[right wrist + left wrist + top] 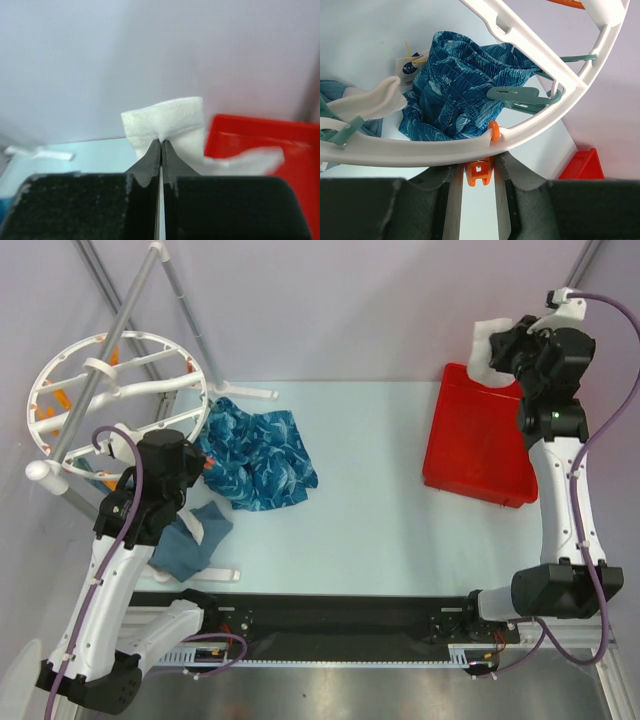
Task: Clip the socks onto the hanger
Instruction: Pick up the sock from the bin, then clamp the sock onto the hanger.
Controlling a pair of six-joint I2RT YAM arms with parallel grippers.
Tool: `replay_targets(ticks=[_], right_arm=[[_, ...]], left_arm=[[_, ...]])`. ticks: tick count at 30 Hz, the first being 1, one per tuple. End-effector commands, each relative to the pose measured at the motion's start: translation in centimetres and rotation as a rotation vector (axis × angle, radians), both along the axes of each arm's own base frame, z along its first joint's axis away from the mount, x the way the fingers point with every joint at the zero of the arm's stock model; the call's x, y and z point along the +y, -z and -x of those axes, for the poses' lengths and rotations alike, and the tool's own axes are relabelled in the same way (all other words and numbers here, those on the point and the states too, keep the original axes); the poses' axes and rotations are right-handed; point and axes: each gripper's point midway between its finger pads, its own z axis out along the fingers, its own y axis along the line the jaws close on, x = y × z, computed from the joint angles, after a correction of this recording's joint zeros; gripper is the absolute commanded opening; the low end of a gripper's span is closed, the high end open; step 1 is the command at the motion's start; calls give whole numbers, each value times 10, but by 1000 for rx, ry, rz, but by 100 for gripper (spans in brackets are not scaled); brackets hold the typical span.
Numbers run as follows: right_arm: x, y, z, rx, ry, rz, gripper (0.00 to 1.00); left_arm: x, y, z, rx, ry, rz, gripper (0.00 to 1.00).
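top external view puts the hanger (pixel 118 405) at the far left of the table (pixel 370 510), tilted against the grey rack pole (pixel 120 325), and i can't make out whether there's a sock on any of its clips, so i can't say if one is clipped already.

the right gripper (pixel 500 345) is up at the far right, above the back corner of the red bin (pixel 475 455). its fingers are pressed together on a fold of a white sock (pixel 167 120), which hangs free of the bin. that sock is well apart from the hanger, with the whole width of the table to cross.

the left gripper (pixel 477 167) is at the hanger's near rim. its two fingers sit either side of an orange clip (pixel 479 175) and look clamped on it, i'd guess to squeeze it open.

another white sock (pixel 213 525) shows against the grey-blue garment (pixel 185 550) below that rim, beside the blue patterned cloth (pixel 260 455).

so one sock is lifted and one clip is in hand. carrying it over and pinning it are left.
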Motion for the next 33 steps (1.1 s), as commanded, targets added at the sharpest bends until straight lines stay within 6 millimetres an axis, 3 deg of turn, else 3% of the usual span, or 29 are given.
replay_targets(ticks=[1, 2, 4, 5, 7, 8, 15, 18, 20, 21, 25, 27, 33], right_arm=[[74, -18, 27, -86, -323, 58, 0], [106, -22, 42, -107, -453, 80, 0], [139, -23, 63, -141, -582, 145, 0], [171, -22, 82, -157, -710, 160, 0], [197, -15, 96, -161, -819, 186, 0], [225, -11, 115, -168, -943, 195, 0], [321, 43, 172, -129, -1394, 209, 0], [355, 67, 181, -46, -1549, 121, 0], [373, 67, 188, -34, -1632, 58, 0], [386, 83, 180, 8, -1645, 38, 0], [431, 98, 188, 82, -1710, -30, 0], [450, 108, 184, 156, -1715, -75, 0], [489, 114, 203, 242, -1812, -190, 0]], left_arm=[[-1, -1, 1, -12, -2, 25, 0], [-1, -2, 1, -13, 0, 25, 0], [-1, -3, 2, -15, 0, 25, 0], [-1, -3, 2, -16, 1, 27, 0], [-2, -4, 2, -21, 5, 34, 0], [-3, -3, 2, -19, 9, 35, 0], [-9, -4, 0, -28, 33, 53, 0], [-11, -7, 1, -38, 45, 66, 0], [-13, -9, 1, -43, 51, 74, 0], [-13, -10, 2, -46, 51, 77, 0], [-13, -12, 4, -56, 55, 86, 0], [-13, -13, 5, -60, 56, 89, 0], [-15, -13, 5, -61, 65, 93, 0]])
